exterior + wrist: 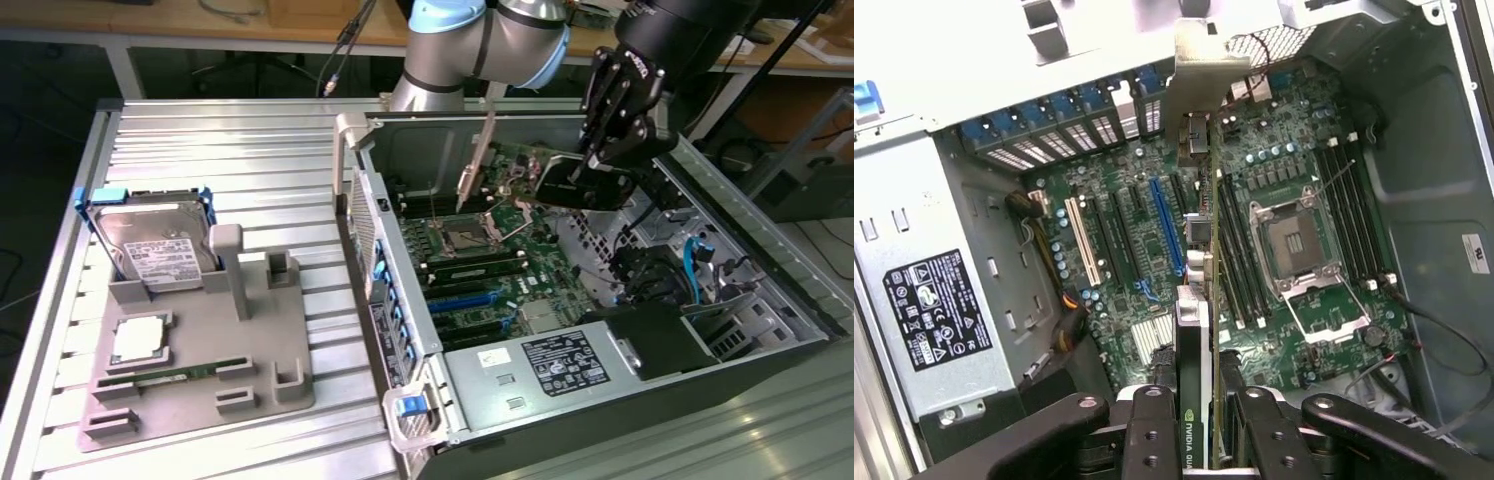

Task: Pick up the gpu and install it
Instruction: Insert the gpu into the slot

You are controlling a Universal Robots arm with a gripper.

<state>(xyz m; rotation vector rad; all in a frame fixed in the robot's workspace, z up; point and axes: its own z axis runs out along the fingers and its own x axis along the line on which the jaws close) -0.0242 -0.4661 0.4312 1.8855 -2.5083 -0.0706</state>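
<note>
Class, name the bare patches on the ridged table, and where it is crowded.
Free: table between the hard drive and the arm's base; strip between grey holder and computer case. Crowded: inside the case, where the pincer holds the gpu.

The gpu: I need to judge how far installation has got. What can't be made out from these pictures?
1. gpu connector edge and the slot beneath it: wrist view, the card stands edge-on and covers them.
2. Whether the gpu touches the motherboard: exterior view, too small, partly behind the gripper.
3. Text on the power supply label: too small, both views.
</note>
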